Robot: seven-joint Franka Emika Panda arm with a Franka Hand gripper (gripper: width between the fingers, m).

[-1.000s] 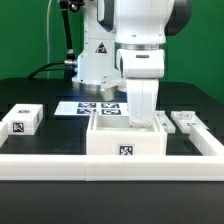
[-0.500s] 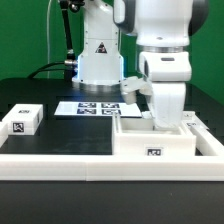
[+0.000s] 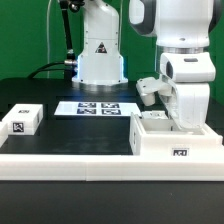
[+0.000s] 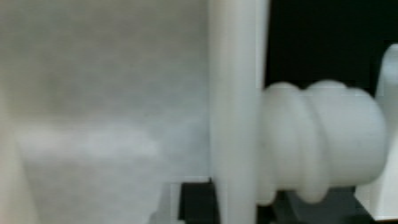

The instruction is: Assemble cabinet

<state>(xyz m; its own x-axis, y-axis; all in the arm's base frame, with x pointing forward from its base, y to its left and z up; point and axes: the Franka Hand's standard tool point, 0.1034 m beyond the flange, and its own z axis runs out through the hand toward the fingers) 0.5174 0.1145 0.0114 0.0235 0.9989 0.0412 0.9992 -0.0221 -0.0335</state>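
The white open-topped cabinet body [image 3: 172,146] rests on the black table at the exterior view's right, a marker tag on its front face. My gripper [image 3: 188,124] reaches down into it from above and is shut on its wall. In the wrist view that wall fills the picture as a white upright panel edge [image 4: 237,100], with a white ribbed shape [image 4: 324,130] beside it; my fingertips do not show clearly there. A small white tagged block [image 3: 22,120] lies at the exterior view's left.
The marker board [image 3: 95,108] lies flat in front of the arm's base. A white raised border [image 3: 70,160] runs along the table's front and up its right side [image 3: 212,130]. A black cable hangs at the back left.
My gripper has moved to the exterior view's right, and the cabinet body has slid with it from the middle of the front border toward the right corner.
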